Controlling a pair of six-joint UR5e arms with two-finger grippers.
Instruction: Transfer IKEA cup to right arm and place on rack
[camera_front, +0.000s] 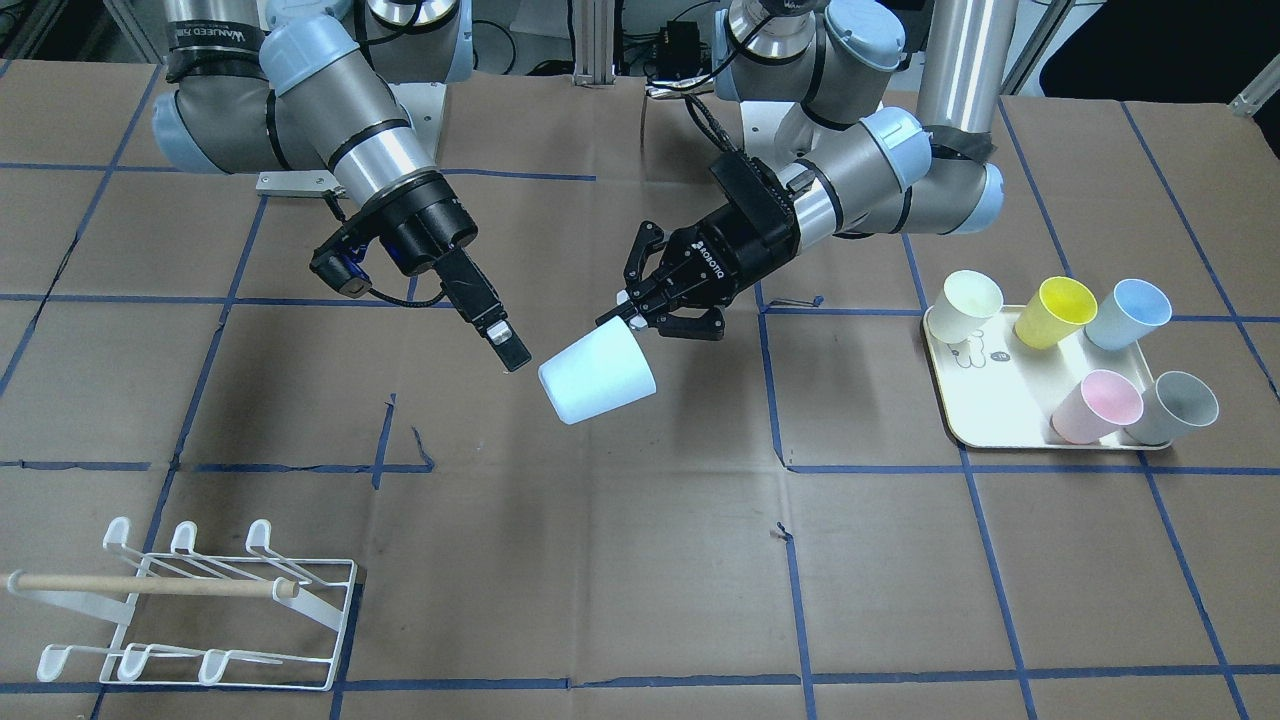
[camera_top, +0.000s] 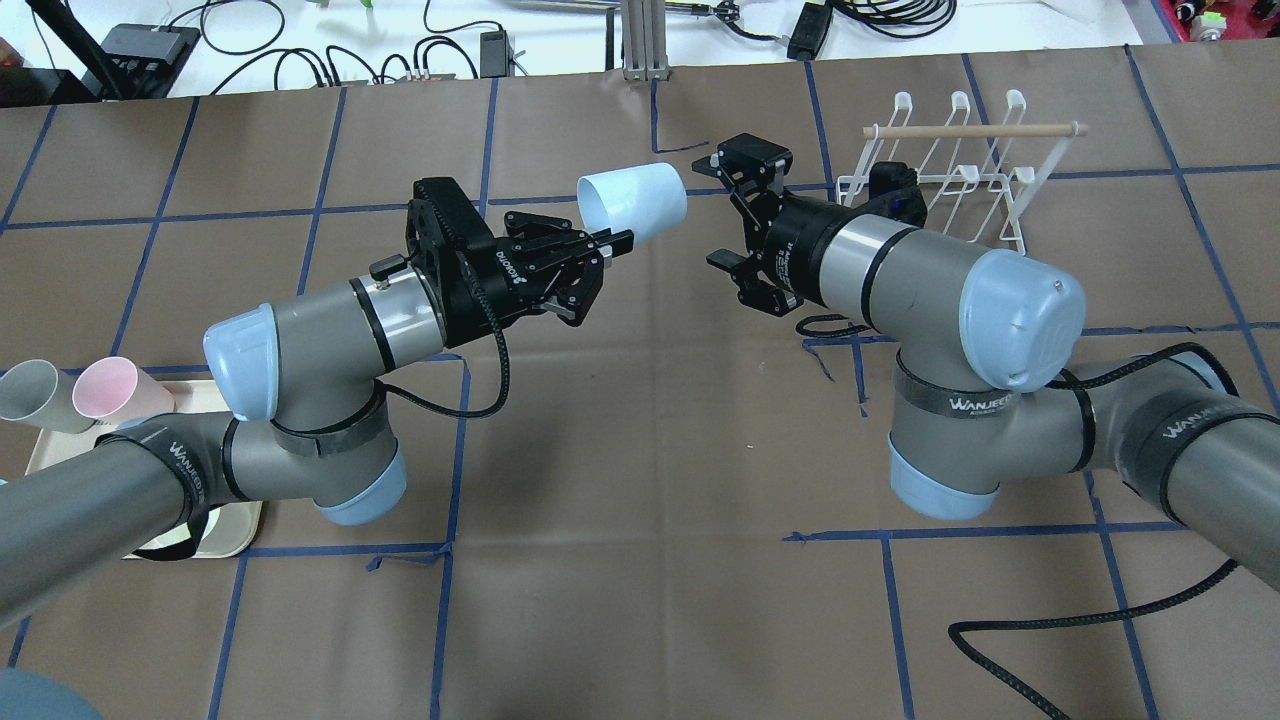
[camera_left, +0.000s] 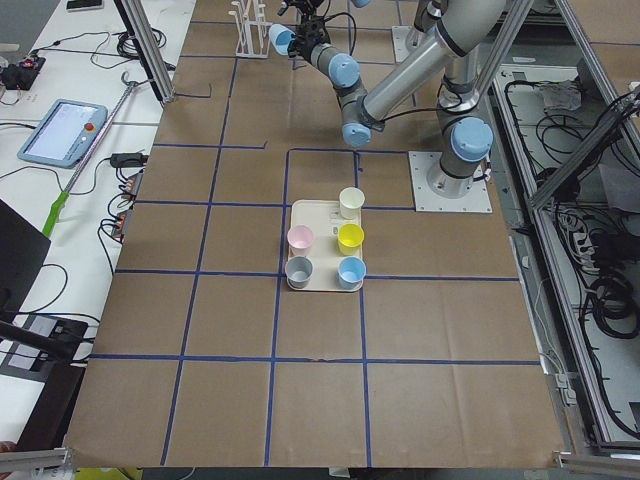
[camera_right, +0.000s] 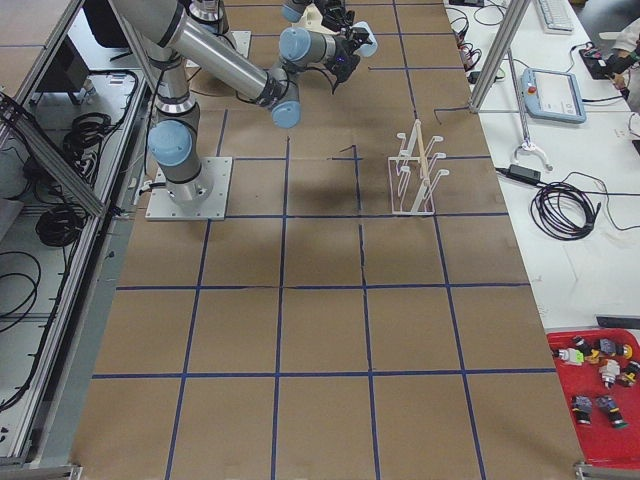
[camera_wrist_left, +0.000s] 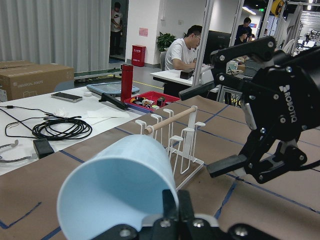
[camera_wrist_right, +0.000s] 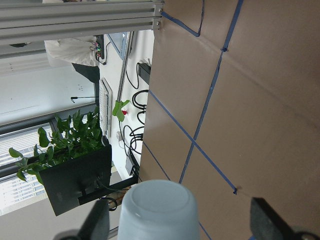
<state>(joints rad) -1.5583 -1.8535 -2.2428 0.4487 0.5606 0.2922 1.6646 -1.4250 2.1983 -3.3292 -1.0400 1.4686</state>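
Well apart from the rack (camera_top: 975, 130), up in the air, the cup (camera_top: 633, 203) was held by its rim in the clenched left gripper (camera_top: 608, 243). The right gripper (camera_top: 722, 215) was spread wide, between cup and rack. The hand-over was judged begun; next, the cup's base had to be gripped.

Silver-grey arms (camera_top: 900, 270), pale-blue joint caps (camera_top: 1020, 320)
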